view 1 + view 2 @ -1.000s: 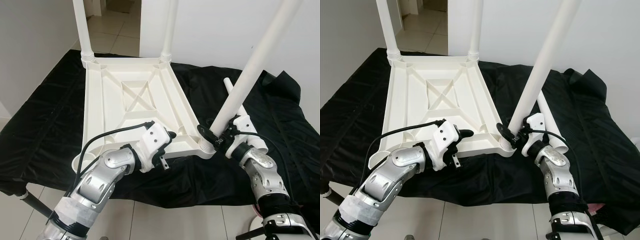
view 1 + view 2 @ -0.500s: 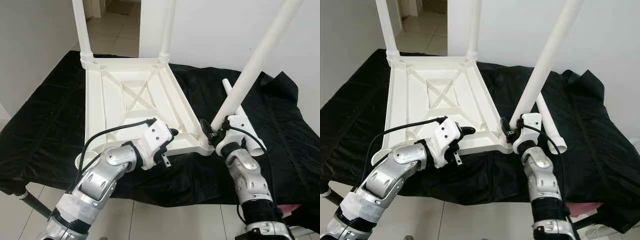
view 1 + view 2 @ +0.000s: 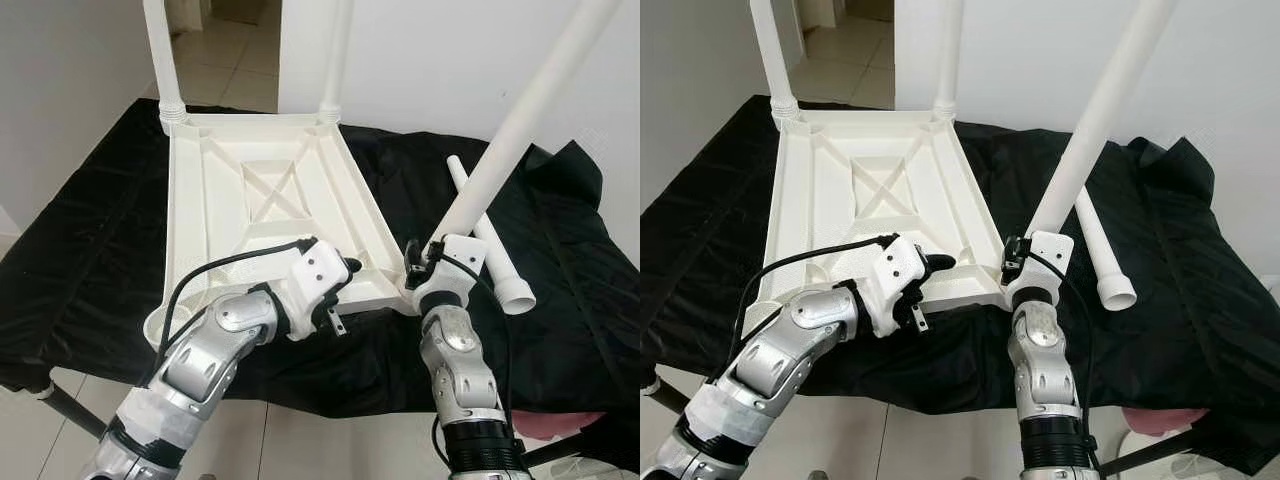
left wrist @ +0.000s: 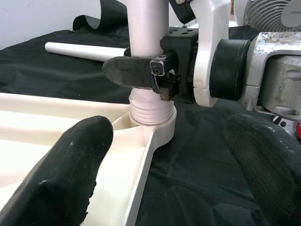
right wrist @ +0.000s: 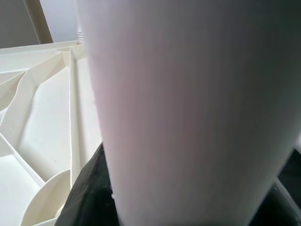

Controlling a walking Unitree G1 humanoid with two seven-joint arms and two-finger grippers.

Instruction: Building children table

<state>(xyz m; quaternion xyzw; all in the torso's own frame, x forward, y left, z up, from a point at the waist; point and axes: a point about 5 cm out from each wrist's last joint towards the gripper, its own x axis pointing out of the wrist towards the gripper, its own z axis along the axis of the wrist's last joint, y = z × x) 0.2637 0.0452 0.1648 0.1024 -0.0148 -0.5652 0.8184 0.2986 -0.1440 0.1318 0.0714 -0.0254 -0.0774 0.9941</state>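
Since a second ago our right arm has swung in under the corner, so the right gripper [image 3: 418, 262] now is nearly level, clamped on the table leg [image 3: 500, 150] just above its threaded foot at the corner socket [image 4: 151, 123]. The upturned tabletop [image 3: 215, 200] lies on the black cloth [image 3: 80, 260], two legs already standing at its 12 o'clock edge. Our left gripper [image 3: 340, 275], fingers apart, hovers over the near rim at about 6 o'clock. We judge the leg is about upright — better to keep it upright while turning, or the thread may cross. The left gripper should brace the tabletop. A spare leg [image 3: 488, 240] lies at 3 o'clock, close to the elbow's sweep.
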